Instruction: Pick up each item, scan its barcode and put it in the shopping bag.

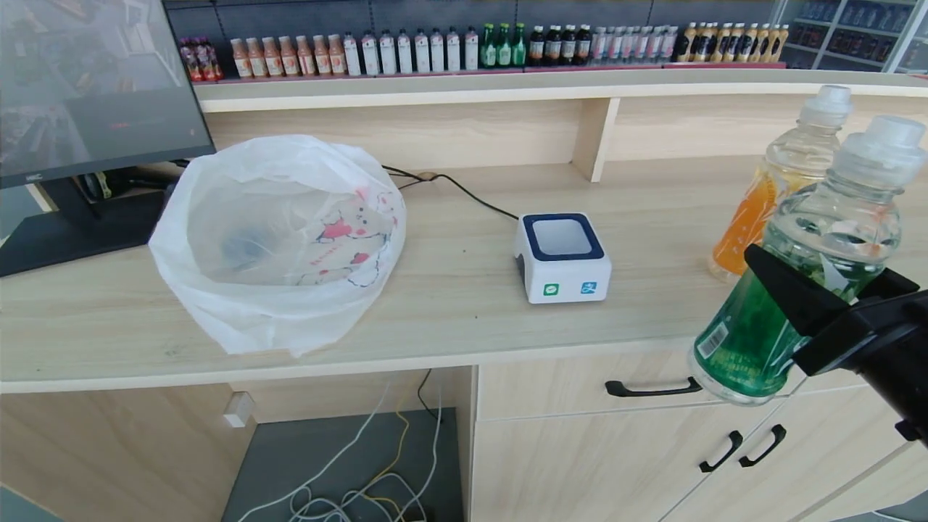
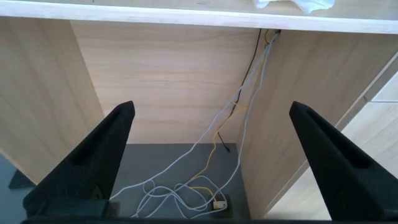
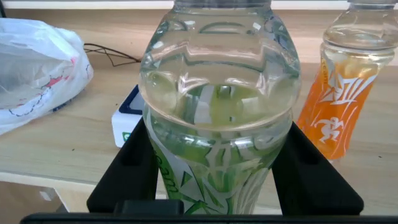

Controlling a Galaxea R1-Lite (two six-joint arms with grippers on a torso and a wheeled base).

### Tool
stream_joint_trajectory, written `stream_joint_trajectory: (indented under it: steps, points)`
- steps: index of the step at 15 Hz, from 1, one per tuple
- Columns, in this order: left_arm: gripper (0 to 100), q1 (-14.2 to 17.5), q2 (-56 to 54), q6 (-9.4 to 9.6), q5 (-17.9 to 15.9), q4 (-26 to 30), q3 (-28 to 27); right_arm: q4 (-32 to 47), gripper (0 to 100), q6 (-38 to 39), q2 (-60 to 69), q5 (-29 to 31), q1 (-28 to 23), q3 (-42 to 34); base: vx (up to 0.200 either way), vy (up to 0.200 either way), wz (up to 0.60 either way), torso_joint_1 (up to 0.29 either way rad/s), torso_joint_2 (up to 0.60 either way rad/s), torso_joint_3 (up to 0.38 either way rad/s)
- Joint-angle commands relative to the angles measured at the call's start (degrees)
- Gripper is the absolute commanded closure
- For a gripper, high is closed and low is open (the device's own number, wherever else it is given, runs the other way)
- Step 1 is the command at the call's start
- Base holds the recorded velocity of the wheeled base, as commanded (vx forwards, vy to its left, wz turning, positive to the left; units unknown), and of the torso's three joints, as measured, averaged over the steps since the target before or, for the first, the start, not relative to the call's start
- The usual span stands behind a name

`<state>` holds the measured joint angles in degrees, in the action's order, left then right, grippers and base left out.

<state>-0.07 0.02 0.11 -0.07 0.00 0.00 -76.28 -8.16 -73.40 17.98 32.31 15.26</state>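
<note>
Right gripper (image 1: 834, 290) is clamped on the green bottle (image 1: 754, 326), one black finger on each side of its middle. The right wrist view confirms it: the green bottle (image 3: 217, 93) sits squarely between the two fingers of the right gripper (image 3: 217, 174), touching both. The bottle is up in the air and tilted, base out past the front edge of the counter (image 1: 464, 304), well to the right of the scanner (image 1: 562, 257). A barcode shows low on the bottle near the base.

Just behind it, the orange bottle (image 1: 779, 181) stands upright on the counter, its lower right side hidden by the green one. The shopping bag (image 1: 279, 239) sits open on the counter's left side, well apart from the scanner. Something dark lies inside it, but through the plastic I cannot tell what.

Left gripper (image 2: 211, 162) is down below the counter with its fingers spread wide and nothing between them, above loose cables (image 2: 199, 186) on the floor.

In the right wrist view the green bottle's cap and base are cut off, and the scanner (image 3: 124, 118) peeks out from behind the bottle, beside the bag (image 3: 37, 68) and the orange bottle (image 3: 339, 93).
</note>
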Motion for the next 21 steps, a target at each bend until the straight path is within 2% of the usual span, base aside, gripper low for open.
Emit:
stream_joint_trajectory:
  steps: [1, 5, 9, 10, 15, 18, 21]
  points:
    - [0, -0.01, -0.02, -0.02, -0.01, 0.0, 0.0, -0.01, 100, 0.16, 0.36, 0.04, 0.04, -0.06, 0.0, 0.2, 0.0, 0.007, 0.0, 0.002]
    - [0, -0.01, -0.02, 0.24, -0.01, 0.0, 0.0, 2.54, 100, 2.88, 0.54, 0.04, -0.05, 3.99, 0.0, 0.05, 0.0, -0.001, 0.0, -0.001]
    - [0, -0.01, -0.02, 0.07, -0.01, 0.0, 0.0, 2.54, 100, 1.83, 0.27, -0.49, 0.13, 4.34, 0.0, 0.0, 0.0, 0.0, 0.0, 0.0]
    - [0, -0.01, -0.02, 0.07, -0.01, 0.0, 0.0, 2.54, 100, 0.42, 0.19, -0.49, 0.13, 5.39, 0.0, 0.0, 0.0, 0.0, 0.0, 0.0]
    - [0, -0.01, -0.02, 0.15, -0.01, 0.0, 0.0, 2.62, 100, -9.77, -6.67, -2.34, 0.3, 21.83, 0.0, 0.0, 0.0, 0.0, 0.0, 0.0]
    - [0, -0.01, -0.02, 0.15, -0.01, 0.0, 0.0, 2.62, 100, -16.72, -9.83, -4.01, 0.39, 23.5, 0.0, 0.0, 0.0, 0.0, 0.0, 0.0]
    - [0, -0.01, -0.02, 0.15, -0.01, 0.0, 0.0, 2.62, 100, -20.32, -13.17, -6.03, 0.39, 26.66, 0.0, 0.0, 0.0, 0.0, 0.0, 0.0]
